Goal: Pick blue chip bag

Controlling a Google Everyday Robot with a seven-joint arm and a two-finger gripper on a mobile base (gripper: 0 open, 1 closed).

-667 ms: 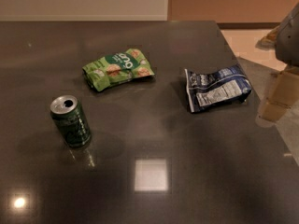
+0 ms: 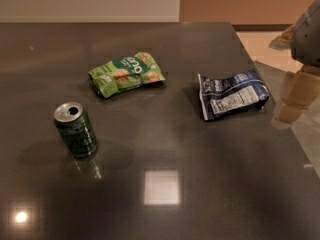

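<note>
The blue chip bag (image 2: pixel 232 94) lies flat on the dark table (image 2: pixel 165 204), right of centre. It is crinkled navy with its white nutrition-label panel facing up. My gripper (image 2: pixel 295 96) is at the right edge of the camera view, just right of the bag and apart from it, over the table's right edge. Its grey body is cut off by the frame. It holds nothing that I can see.
A green snack bag with cracker pictures (image 2: pixel 126 73) lies left of the blue bag, toward the back. A green soda can (image 2: pixel 76 129) stands upright at the front left. The table's right edge runs close to the right of the blue bag.
</note>
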